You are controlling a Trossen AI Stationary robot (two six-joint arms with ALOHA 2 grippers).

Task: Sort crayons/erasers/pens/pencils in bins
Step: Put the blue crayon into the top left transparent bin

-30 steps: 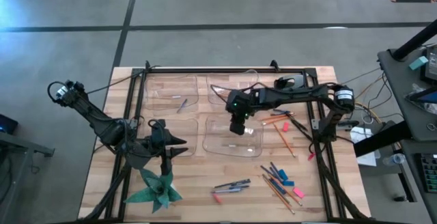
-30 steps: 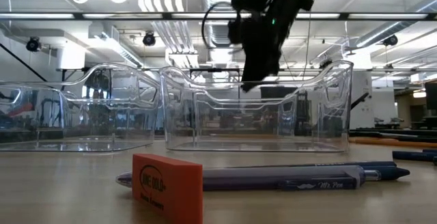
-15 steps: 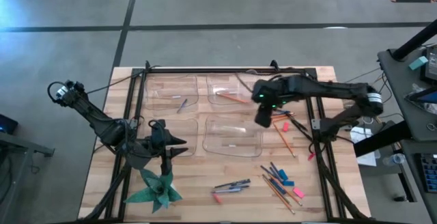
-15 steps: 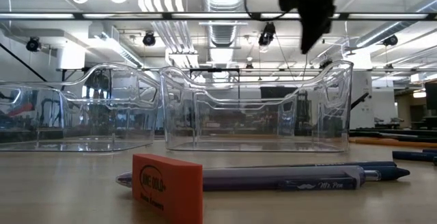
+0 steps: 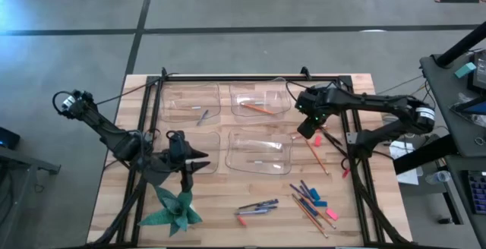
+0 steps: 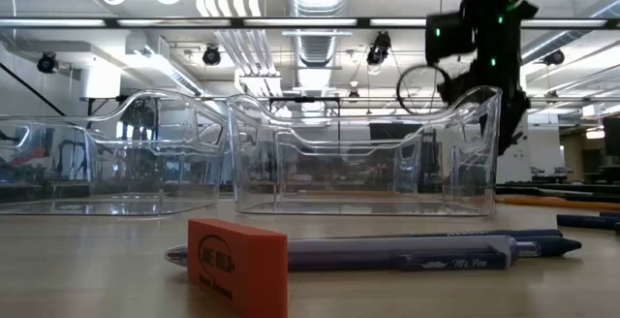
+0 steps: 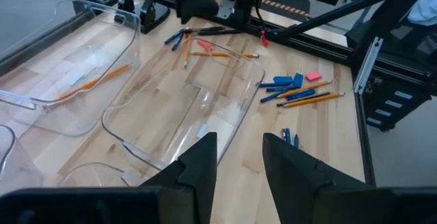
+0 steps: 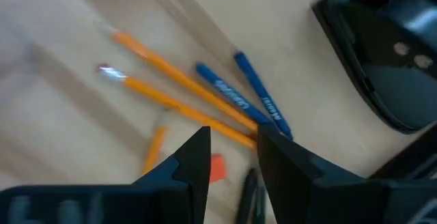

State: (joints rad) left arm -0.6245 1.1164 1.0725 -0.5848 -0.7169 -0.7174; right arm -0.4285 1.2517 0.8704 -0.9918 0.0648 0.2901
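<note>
My right gripper (image 5: 307,125) (image 8: 232,142) is open and hangs over the table just right of the far-right bin (image 5: 258,101). It touches nothing. Below its fingers lie orange pencils (image 8: 171,87), blue sticks (image 8: 252,94) and a small reddish eraser (image 8: 217,168). Four clear bins stand in two rows. The far-left bin (image 5: 190,101) holds a grey pen (image 5: 202,116), the far-right one an orange pencil (image 5: 254,108), and the near-right bin (image 5: 258,154) a small pale piece (image 5: 258,160). My left gripper (image 5: 196,162) (image 7: 239,149) waits open at the near-left bin.
Near the table's near-right corner lie blue crayons, pink erasers and pencils (image 5: 310,200). Pens (image 5: 258,206) and a pink eraser (image 5: 241,220) lie in front of the near-right bin. A green paper star (image 5: 173,209) sits near the left arm. An orange eraser (image 6: 237,265) fills the low view's foreground.
My right gripper has moved from above the near-right bin toward the table's right edge and slightly toward the far edge. It now hangs over the pencils beside the far-right bin. The left arm has kept still.
</note>
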